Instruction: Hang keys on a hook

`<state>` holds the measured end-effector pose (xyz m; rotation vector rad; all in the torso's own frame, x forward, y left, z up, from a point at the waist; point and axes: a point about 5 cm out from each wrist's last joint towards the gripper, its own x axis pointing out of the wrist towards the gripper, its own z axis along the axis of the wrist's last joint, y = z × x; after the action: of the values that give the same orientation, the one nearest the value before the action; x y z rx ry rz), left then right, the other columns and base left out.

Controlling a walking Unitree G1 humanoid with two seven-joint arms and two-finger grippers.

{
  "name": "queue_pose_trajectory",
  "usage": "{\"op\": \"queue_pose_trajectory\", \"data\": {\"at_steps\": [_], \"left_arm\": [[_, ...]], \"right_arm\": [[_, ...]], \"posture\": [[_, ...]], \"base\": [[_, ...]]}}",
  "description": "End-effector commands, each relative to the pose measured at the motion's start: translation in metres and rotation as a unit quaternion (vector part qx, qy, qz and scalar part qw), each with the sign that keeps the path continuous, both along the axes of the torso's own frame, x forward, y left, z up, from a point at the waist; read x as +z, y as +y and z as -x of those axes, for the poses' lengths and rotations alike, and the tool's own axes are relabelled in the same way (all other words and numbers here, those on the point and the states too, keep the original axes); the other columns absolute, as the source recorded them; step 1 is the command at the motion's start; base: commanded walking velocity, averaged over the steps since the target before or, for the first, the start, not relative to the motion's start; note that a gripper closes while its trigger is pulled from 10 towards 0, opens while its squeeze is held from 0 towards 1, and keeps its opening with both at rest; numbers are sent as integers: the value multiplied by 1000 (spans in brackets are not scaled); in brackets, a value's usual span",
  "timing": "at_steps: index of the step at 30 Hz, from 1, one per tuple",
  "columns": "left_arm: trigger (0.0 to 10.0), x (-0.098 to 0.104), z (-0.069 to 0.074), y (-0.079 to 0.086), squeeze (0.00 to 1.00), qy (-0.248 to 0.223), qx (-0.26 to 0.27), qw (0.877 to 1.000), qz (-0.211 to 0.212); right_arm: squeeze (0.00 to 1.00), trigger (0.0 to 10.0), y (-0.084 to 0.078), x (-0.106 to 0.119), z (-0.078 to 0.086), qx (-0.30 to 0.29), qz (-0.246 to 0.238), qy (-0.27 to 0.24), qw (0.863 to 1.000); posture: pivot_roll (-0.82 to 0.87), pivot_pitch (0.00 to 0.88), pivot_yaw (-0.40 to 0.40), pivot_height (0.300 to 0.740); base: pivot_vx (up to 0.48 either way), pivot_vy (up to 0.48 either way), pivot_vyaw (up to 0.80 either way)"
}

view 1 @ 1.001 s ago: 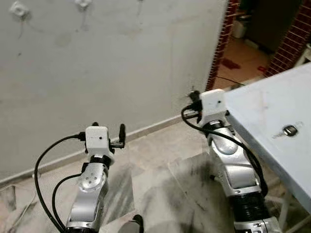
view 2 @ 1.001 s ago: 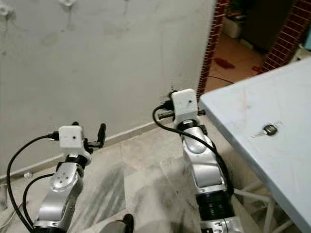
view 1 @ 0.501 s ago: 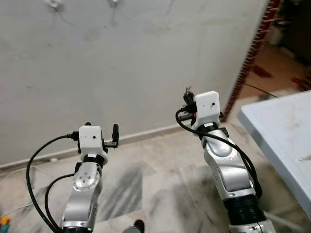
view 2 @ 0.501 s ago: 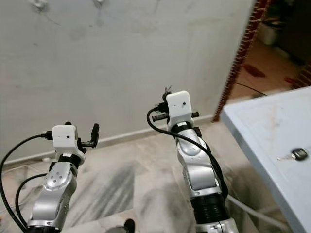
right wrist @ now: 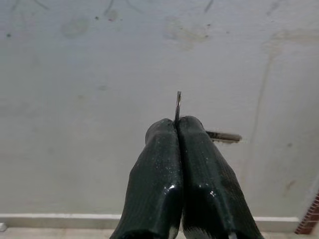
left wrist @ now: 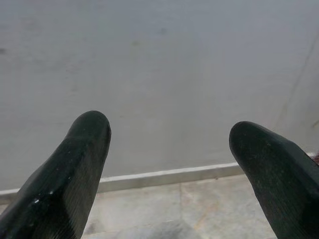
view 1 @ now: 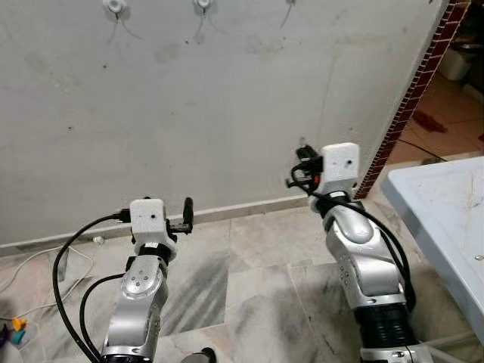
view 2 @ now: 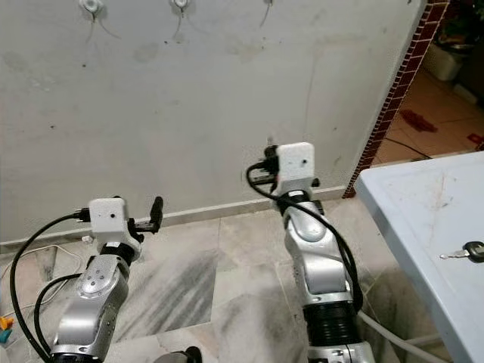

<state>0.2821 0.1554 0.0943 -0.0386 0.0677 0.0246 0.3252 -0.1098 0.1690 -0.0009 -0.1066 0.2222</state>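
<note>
Three hooks (view 1: 113, 6) now sit along the top of the grey wall (view 1: 227, 113), more in view than a moment ago as the camera has swung left, and less of the pale desk (view 2: 423, 212) shows. Right claw (right wrist: 177, 124) is pinched tight on a key ring (right wrist: 178, 104), held up facing the wall, below the hooks. Left claw (left wrist: 169, 144) gapes wide, holding nothing. Another key (view 2: 470, 250) lies on the desk. Marble floor (view 1: 249, 265), brick doorway edge (view 1: 408, 98).
</note>
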Motion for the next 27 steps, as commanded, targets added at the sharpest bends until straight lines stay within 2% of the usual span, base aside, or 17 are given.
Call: {"op": "queue_pose_trajectory", "data": {"at_steps": [1,4,8,14,17,27], "left_arm": [[10000,-1,0,5,0,5,6,1000,-4],[10000,-1,0,6,0,5,6,1000,-7],[10000,-1,0,6,0,5,6,1000,-10],[10000,0,-1,7,0,4,6,1000,-15],[10000,0,-1,7,0,3,6,1000,-16],[10000,1,-3,7,0,2,6,1000,-18]], "right_arm": [[0,10000,5,4,1,12,-2,-6,1000],[0,10000,7,5,2,3,12,-16,1000],[0,10000,7,6,1,8,-3,-23,1000],[0,10000,4,5,-1,-5,-5,-17,1000],[0,10000,4,2,-1,2,-24,2,1000],[0,10000,3,6,-2,-1,-6,-16,1000]], "posture": [[5,115,31,740],[6,115,31,740],[10,113,35,740],[11,109,35,740],[10,108,35,740],[12,98,35,740]], "base": [[0,435,0],[0,449,0],[0,449,0],[0,449,0],[0,447,0],[0,446,0]]}}
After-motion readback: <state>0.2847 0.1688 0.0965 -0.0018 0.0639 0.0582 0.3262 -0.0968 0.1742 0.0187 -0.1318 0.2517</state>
